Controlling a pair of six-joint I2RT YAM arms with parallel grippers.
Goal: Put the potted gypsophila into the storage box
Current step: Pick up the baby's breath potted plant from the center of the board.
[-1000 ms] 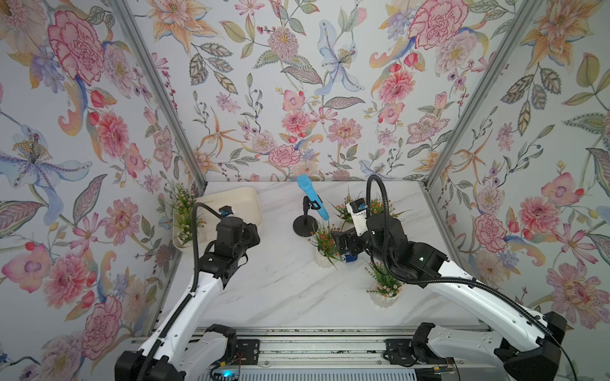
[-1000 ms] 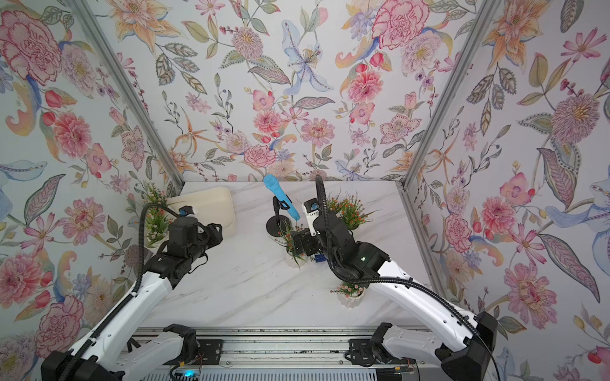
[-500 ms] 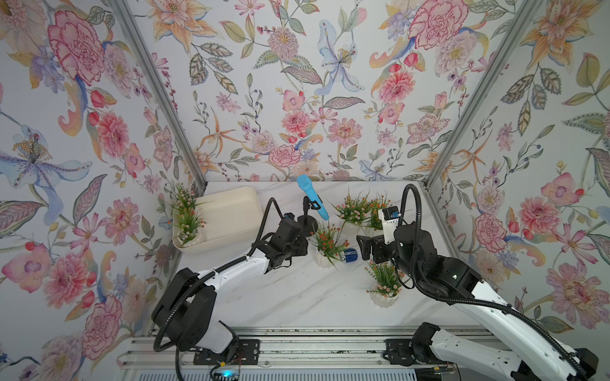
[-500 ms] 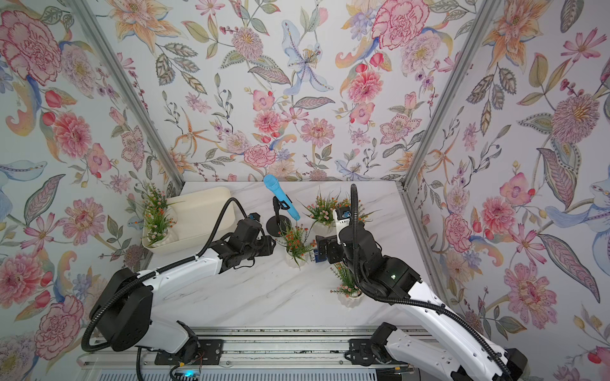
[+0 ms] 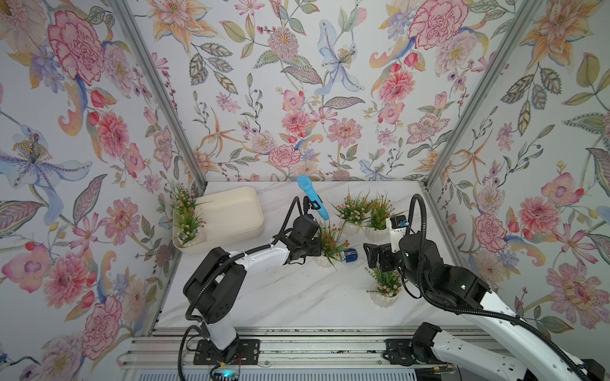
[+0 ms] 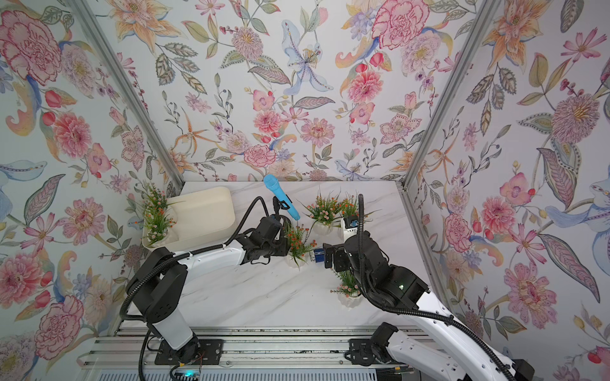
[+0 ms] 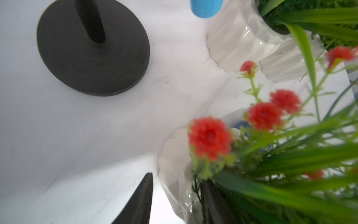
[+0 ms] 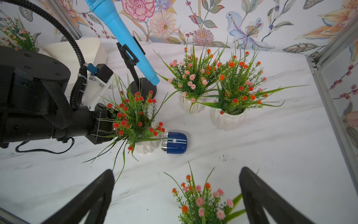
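The cream storage box [image 5: 231,211] [image 6: 198,214] sits at the back left, with potted gypsophila [image 5: 188,221] [image 6: 156,217] at its left end. My left gripper [image 5: 310,250] [image 7: 177,177] is at a red-flowered gypsophila [image 5: 331,242] [image 8: 135,116]. Its jaws straddle the white pot's wall [image 7: 174,155], one finger inside among the leaves, the other outside with a slim gap. My right gripper [image 5: 379,260] [image 8: 177,170] hangs open above the front-right gypsophila [image 5: 384,283] [image 8: 201,199]. Two more gypsophila [image 5: 351,211] [image 5: 379,211] stand at the back.
A blue microphone [image 5: 312,201] leans on a black stand whose round base [image 7: 93,50] sits just behind the red-flowered pot. A small blue and silver cylinder [image 5: 350,255] [image 8: 174,143] lies against that pot. Flowered walls close in three sides.
My left arm swung from over the storage box across to the red-flowered pot, and its jaws have narrowed. My right arm drew back from that pot towards the front right.
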